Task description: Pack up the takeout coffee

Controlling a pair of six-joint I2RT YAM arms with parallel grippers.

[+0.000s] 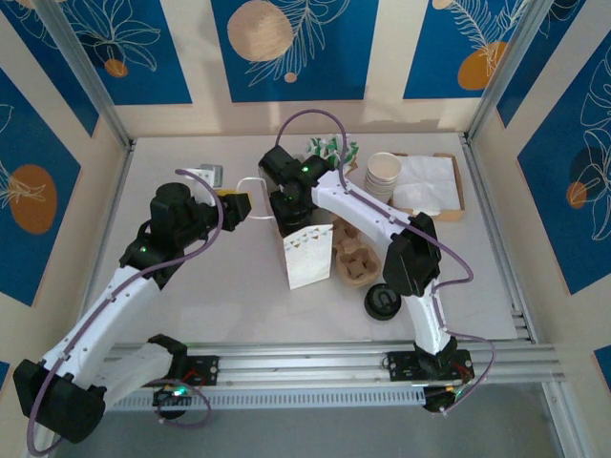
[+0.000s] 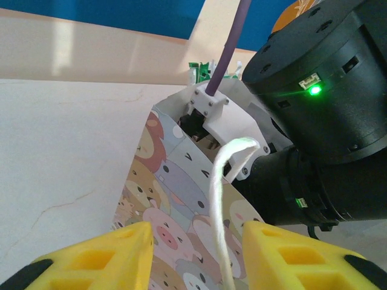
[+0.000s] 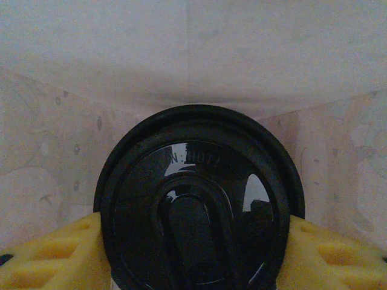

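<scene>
Right now you are at the placing step: the coffee [image 3: 196,205] is inside the bag [image 1: 307,258], gripped at the sides by your right hand [image 3: 193,241]. Its yellow fingers [image 3: 54,254] press against both sides of the cup just under the black lid. Pale bag walls surround the cup in the right wrist view. I cannot tell whether the cup base has reached the bag floor.

Nearest you on the counter [image 1: 239,286], a low lid stack [image 1: 382,303] sits apart from the bag. The brown carrier [image 1: 355,258] lies just beside the bag, on its right.

Your left hand [image 2: 196,235] is at the bag's left with its fingers partly apart. The white handle [image 2: 219,181] runs between them, and I cannot tell whether it bears on either finger. Farther back stand the unlidded cups [image 1: 384,174].

As I judge it, your next move is to ease the cup down upright until it rests. Then spread the right hand and lift straight up, so the fingers do not catch the bag's rim or tip the cup.
</scene>
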